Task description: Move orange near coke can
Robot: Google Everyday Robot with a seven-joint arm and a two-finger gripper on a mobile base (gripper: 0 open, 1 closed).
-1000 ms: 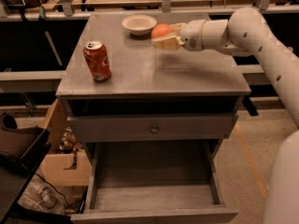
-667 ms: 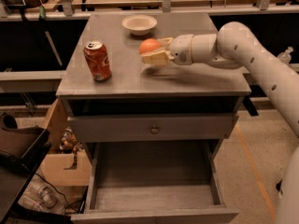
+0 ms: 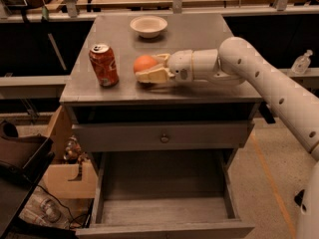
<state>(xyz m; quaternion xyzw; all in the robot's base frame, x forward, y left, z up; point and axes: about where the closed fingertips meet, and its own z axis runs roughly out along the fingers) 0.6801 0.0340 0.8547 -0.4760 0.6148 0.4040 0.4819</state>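
Two fingers (image 3: 152,75) of the gripper (image 3: 148,68), low over the cabinet top (image 3: 199,34), clasp the orange (image 3: 144,62) between them, with the upright coke can (image 3: 103,64) near, just beyond their tips.

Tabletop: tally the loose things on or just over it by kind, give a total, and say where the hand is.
Upright red-orange soda can: 1
Shallow cream bowl: 1
Small round orange fruit: 1
Total: 3
The hand grips the fruit beside the can, not touching it, low over the grey tabletop.
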